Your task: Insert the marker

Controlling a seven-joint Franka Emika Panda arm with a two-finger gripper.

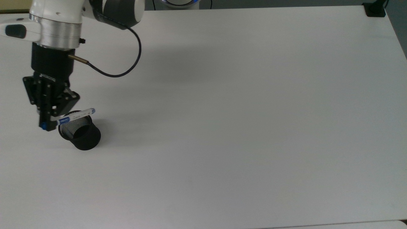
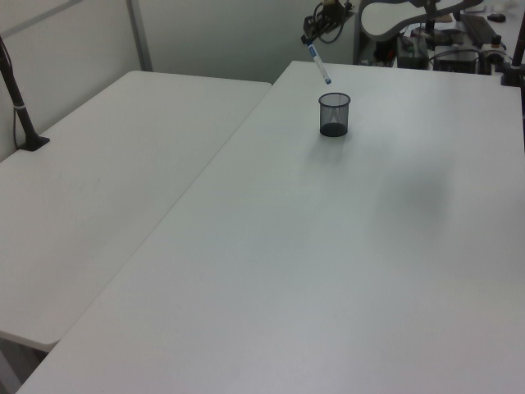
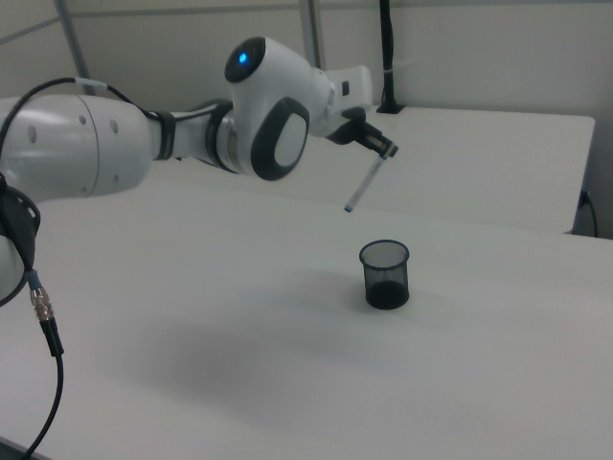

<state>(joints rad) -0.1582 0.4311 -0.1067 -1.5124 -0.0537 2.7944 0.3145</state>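
1. The gripper (image 3: 381,146) was clamped on the marker (image 3: 362,186), held tilted above the mesh cup (image 3: 385,273).
2. The lower tip apparently hung beside the rim; it should be centred before lowering.

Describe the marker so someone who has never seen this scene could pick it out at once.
Start from the big white table and find the black mesh cup standing on it. In the air above the cup, the gripper holds the marker by its blue cap. It is the slim white pen with a small blue tip, hanging tilted with that tip lowest.
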